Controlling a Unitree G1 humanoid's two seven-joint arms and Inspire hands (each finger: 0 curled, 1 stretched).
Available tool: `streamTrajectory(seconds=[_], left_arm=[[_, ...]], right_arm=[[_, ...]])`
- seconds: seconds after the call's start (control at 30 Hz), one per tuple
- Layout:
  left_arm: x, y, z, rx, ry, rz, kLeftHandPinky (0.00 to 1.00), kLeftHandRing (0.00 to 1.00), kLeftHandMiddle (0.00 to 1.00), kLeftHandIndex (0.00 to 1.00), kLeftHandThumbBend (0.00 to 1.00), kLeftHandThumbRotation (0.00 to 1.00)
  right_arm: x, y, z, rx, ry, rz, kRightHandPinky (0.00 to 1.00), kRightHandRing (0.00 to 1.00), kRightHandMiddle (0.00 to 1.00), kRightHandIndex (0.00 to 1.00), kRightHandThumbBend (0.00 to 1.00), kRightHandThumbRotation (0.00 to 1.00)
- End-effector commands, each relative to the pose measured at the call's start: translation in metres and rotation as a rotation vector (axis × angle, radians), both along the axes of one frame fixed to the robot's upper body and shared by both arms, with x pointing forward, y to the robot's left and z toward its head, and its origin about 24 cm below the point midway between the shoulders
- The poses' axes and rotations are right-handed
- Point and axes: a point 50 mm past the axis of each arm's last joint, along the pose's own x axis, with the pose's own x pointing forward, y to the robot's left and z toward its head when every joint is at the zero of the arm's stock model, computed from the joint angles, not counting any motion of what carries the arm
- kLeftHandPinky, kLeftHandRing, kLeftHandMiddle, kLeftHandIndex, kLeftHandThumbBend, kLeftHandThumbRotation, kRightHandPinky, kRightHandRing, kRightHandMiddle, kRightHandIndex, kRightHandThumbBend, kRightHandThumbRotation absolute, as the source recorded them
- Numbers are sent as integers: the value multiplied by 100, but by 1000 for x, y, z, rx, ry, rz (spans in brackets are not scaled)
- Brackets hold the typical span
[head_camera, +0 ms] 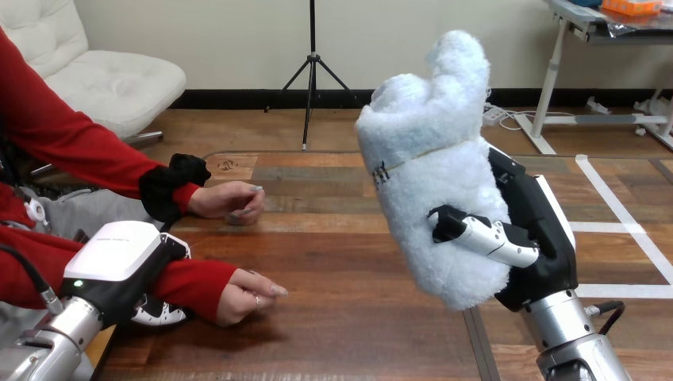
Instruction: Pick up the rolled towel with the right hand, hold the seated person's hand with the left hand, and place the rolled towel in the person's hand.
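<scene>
Wooden table [341,317] lies bare through its middle. Above it the right hand [536,238] wraps thumb and fingers round the fluffy white rolled towel [428,159], holding it upright and clear of the boards, likely ready for handover. At eight o'clock the left hand [119,258] curls round the person's red-sleeved wrist [194,286], probably steadying it. Open table lies between them.

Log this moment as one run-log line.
right hand: fingers shut on rolled towel, raised above table | left hand: curled round person's wrist | person's nearer hand: on table, towel not yet placed
</scene>
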Motion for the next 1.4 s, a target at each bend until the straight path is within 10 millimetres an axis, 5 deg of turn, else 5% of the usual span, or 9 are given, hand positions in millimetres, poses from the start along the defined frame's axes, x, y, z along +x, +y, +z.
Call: streamTrajectory(seconds=[0.0,1.37], left_arm=[[8,-6,12,-22,-65,-38,34,35,39,40,74,0],[7,-21,28,-126,-159,-121,31,33,37,39,70,0]], right_arm=[[8,3,27,36,-118,13,0,0,4,4,38,0],[18,12,9,-18,-45,19,0,1,5,4,39,0]])
